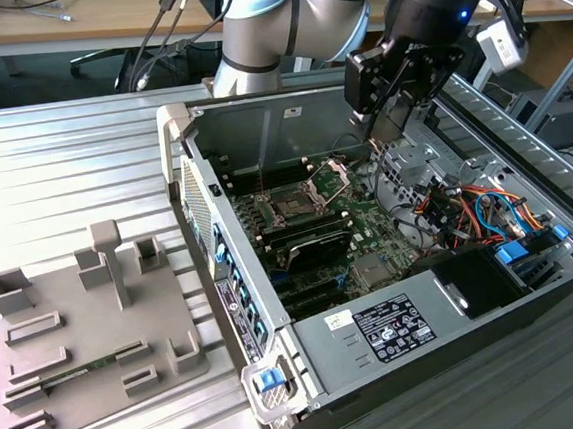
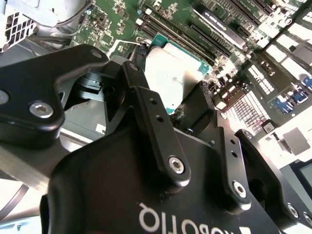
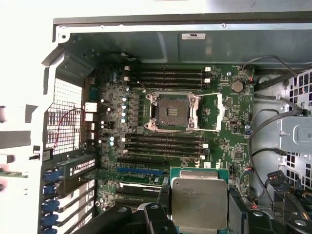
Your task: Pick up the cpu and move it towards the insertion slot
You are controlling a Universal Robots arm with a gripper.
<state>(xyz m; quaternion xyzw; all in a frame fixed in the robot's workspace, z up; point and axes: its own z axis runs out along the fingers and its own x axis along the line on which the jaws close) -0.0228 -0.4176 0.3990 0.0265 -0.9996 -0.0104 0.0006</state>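
Inside the open computer case, the insertion slot lies uncovered on the green board; toward the exterior view's right, the pincer hangs above it, closed on the cpu. I judge the chip should stay level and square with the slot's frame.

From my station, exterior view: the gripper is cut off above by the picture's edge, and I cannot make out the chip under it. Second wrist view: the gripper body covers little of the chip; more than one corner and most of its top show. First wrist view: the chip runs off the picture's edge. The socket pins are too small to tell.
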